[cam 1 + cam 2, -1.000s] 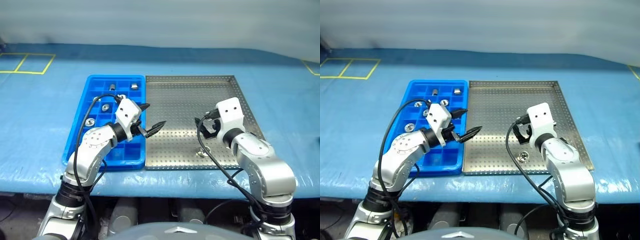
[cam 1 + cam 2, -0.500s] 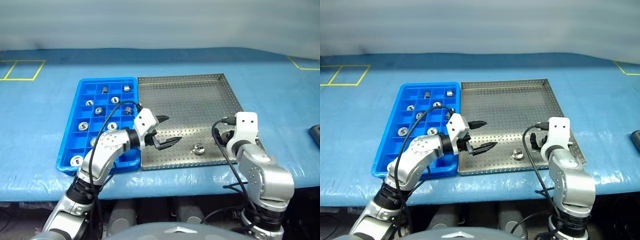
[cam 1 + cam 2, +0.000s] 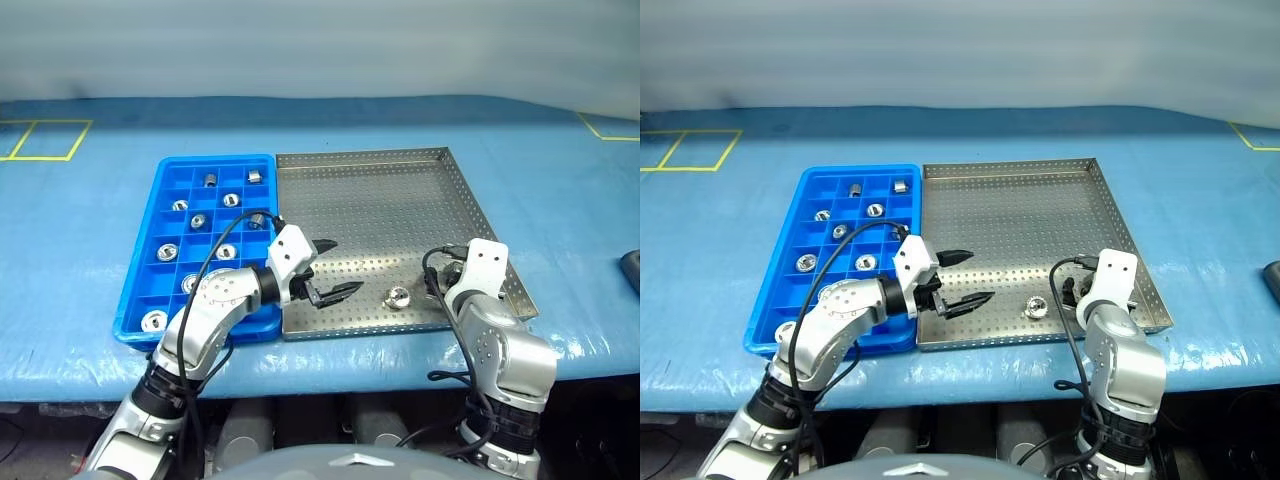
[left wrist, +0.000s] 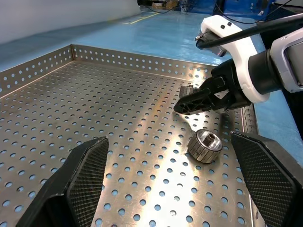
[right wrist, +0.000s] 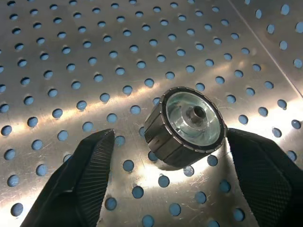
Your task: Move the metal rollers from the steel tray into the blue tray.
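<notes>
One metal roller (image 3: 398, 296), a short shiny cylinder with a hollow centre, stands on its end near the front edge of the steel tray (image 3: 380, 200). My right gripper (image 5: 170, 135) is open, low over the perforated floor. Its fingers (image 5: 80, 184) stand on either side of this roller (image 5: 184, 125) with small gaps. My left gripper (image 3: 345, 265) is open and empty. It hovers over the tray's front left part and points towards the roller (image 4: 204, 145). The blue tray (image 3: 135, 280) lies against the steel tray's left side. Several rollers (image 3: 212, 180) sit in its compartments.
Both trays rest on a blue-covered table whose front edge runs just before them. Yellow tape lines (image 3: 45, 140) mark the cover at far left and far right. A dark object (image 3: 630, 268) lies at the right edge of the view.
The camera has shifted. My right gripper has come down and turned onto the tray floor, now straddling the roller. My left gripper has drifted slightly towards the roller and stays open.
</notes>
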